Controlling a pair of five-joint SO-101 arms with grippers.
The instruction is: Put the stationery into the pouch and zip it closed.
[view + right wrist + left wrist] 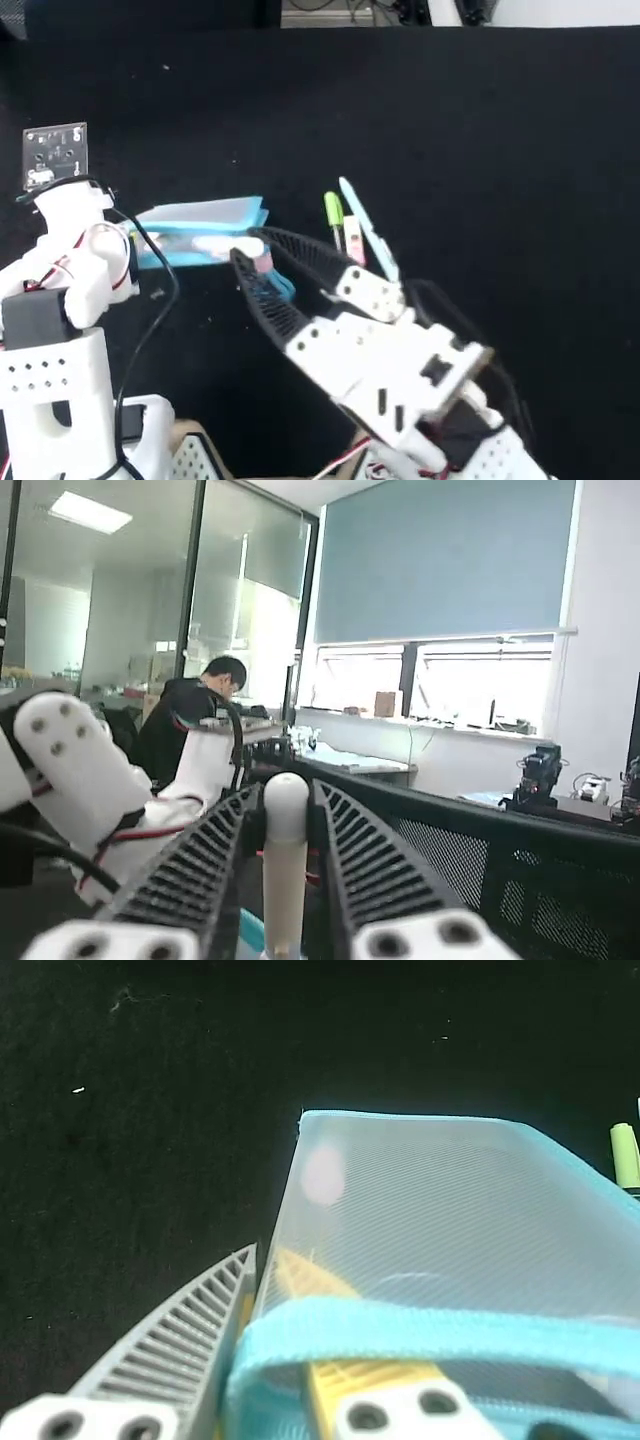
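Observation:
A translucent pouch with light-blue edging lies at the table's left, its mouth lifted. My left gripper is shut on the pouch's edge, with the yellow finger inside and the grey finger outside; in the high view it sits at the pouch's left end. My right gripper is shut on a white pen with a pink end, held at the pouch's mouth. A green highlighter, a light-blue pen and a small pink item lie to the right.
The black tabletop stretches open to the back and right. A small tag board is mounted at the far left on the left arm. The green highlighter shows past the pouch in the left wrist view.

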